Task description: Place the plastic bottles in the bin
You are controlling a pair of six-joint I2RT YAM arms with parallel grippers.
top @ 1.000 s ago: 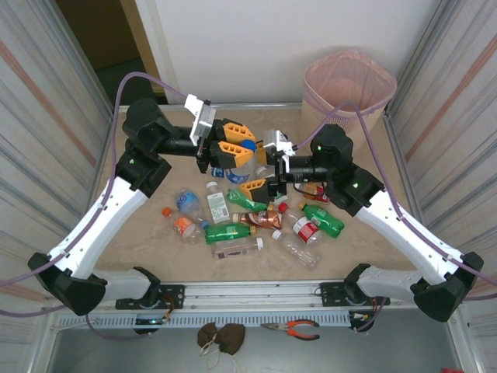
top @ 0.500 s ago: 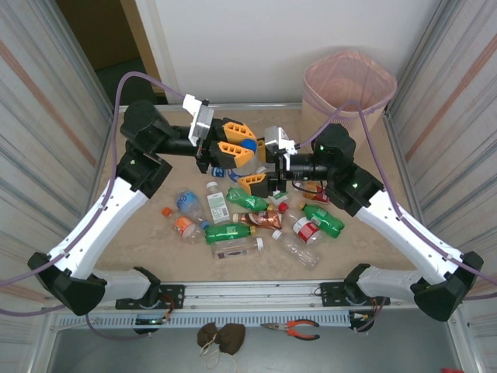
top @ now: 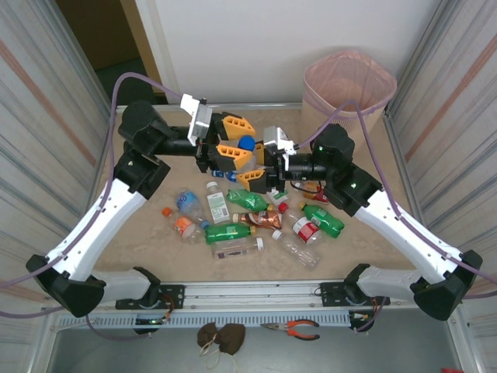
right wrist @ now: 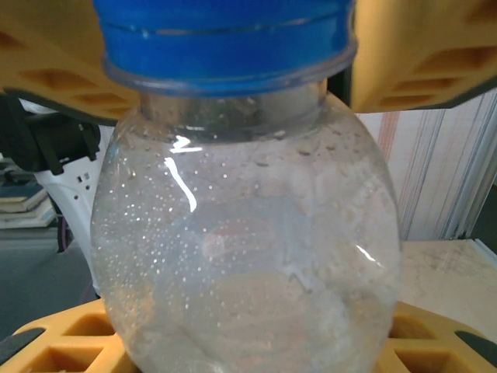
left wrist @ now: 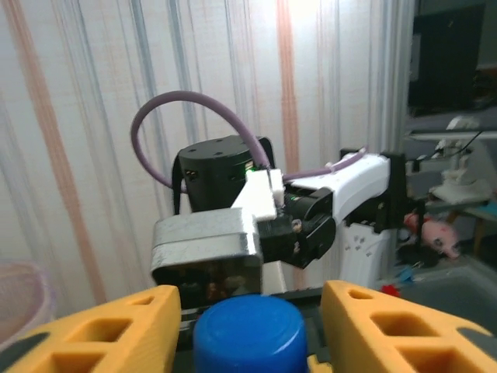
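Bottles (top: 248, 221) lie heaped on the table (top: 140, 241), just beyond the arm bases. Past the heap, right gripper (top: 255, 165) clamps the body of 1 clear bottle (right wrist: 247, 256). Left gripper (left wrist: 250, 326) straddles its blue cap (left wrist: 248, 338), fingers parted, gaps on both sides. Bin (top: 326, 105) stands in the far right corner, well apart.

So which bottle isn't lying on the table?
The clear bottle with the blue cap: the right gripper holds it up in the air, while the other bottles lie on the table.
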